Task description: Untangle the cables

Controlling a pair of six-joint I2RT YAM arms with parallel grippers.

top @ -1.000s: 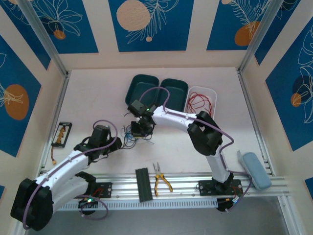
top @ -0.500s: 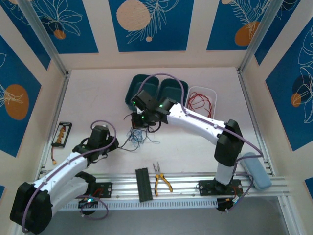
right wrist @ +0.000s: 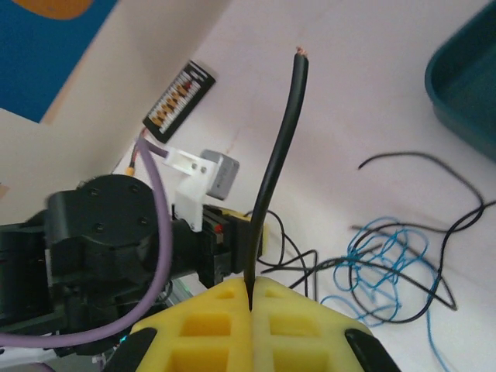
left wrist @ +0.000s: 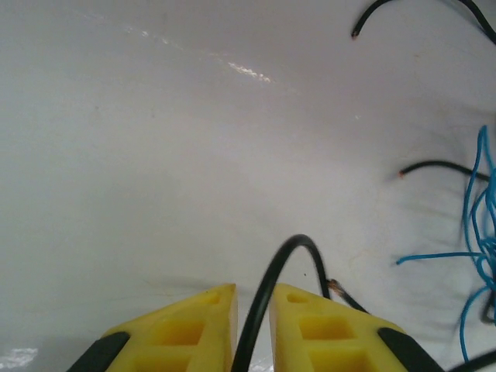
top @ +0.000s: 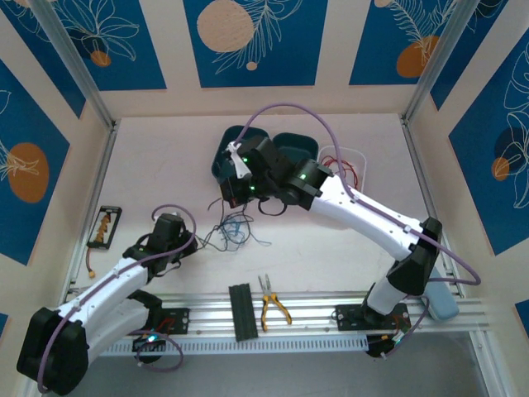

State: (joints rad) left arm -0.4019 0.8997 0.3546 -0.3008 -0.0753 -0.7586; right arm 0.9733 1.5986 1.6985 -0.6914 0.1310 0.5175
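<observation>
Cables (top: 234,229): blue and black tangle on the table (top: 165,157), between my two arms. My left hand (left wrist: 252,298): fingers almost together, closing on a black loop (left wrist: 271,263). My right hand (right wrist: 252,288): clamped tight on a black wire end (right wrist: 279,139), bare tip sticking out beyond the fingertips.

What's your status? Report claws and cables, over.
Left claw closing on black cable. Right claw shut on black strand, its bare end free. Blue cable knotted with black loops.

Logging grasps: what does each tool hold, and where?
Left tool is closing on a looped black cable near its stripped end; right tool clamps a straight black cable below its bare tip.
</observation>
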